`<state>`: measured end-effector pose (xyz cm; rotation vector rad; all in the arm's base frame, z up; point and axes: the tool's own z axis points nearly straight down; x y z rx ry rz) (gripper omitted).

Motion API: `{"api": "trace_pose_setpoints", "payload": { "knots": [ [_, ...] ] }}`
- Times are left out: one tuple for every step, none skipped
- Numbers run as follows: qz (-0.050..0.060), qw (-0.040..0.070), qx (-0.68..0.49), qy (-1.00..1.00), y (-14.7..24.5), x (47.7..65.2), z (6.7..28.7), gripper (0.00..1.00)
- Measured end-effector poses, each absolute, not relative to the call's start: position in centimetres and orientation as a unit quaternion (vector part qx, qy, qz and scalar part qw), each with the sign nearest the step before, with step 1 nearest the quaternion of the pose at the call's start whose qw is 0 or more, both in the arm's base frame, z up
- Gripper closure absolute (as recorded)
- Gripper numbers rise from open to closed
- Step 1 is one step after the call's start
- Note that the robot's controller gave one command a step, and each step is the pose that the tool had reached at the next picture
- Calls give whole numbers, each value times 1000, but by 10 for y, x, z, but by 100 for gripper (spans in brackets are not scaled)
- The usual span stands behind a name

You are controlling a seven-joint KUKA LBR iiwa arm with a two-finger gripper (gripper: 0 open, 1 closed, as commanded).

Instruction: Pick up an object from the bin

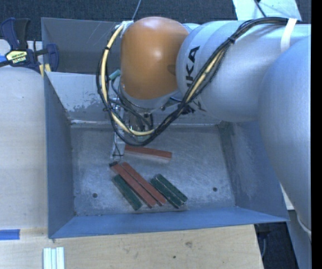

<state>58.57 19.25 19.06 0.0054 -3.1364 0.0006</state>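
Camera view, near to far. Just behind the front wall of the grey bin: a row of flat sticks side by side on the floor, slanting from upper left to lower right. Dark green stick at left, red-brown sticks in the middle, second dark green stick at right. Behind these: lone red-brown stick, nearly level, apart from the row. Jaws low at its left end, near the row's far ends. Spread or pressed together: cannot tell, masked by cables. Farther back: orange cover, then grey arm entering from the right.
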Motion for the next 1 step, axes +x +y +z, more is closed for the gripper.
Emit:
{"api": "trace_pose_setpoints", "payload": {
  "knots": [
    [-1,-2,0,-1000,191,588,196,0]
  ]
}}
